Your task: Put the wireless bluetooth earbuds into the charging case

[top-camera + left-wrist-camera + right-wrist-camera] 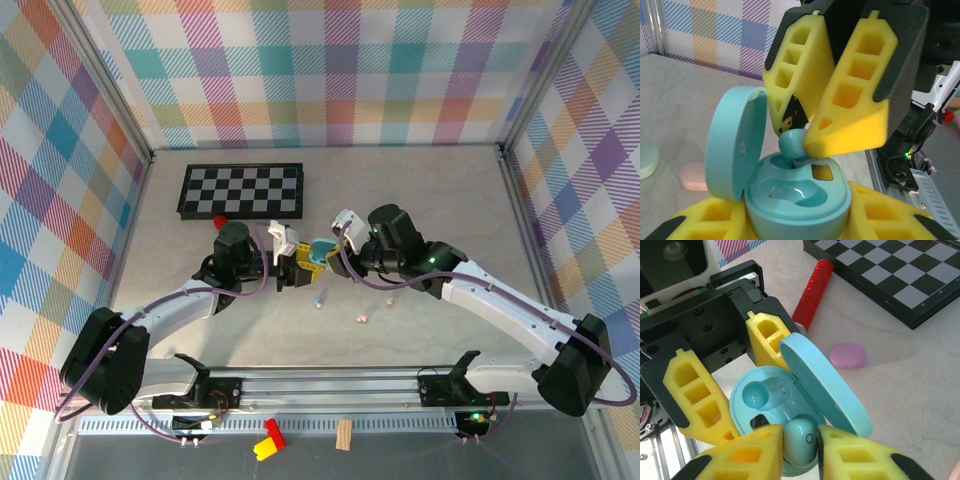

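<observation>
At mid-table both arms reach inward, left gripper [797, 222] clamping the open charging case [765, 392], right gripper [800, 452] pinching an earbud [792, 142].

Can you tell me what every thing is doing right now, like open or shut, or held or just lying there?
charging case: lid open, clamped by left gripper
mint earbud: pinched by right gripper at the case's opening
loose earbuds: lying free on the table
purple case: shut, lying flat
pink case: shut, lying flat
chessboard: lying flat
</observation>
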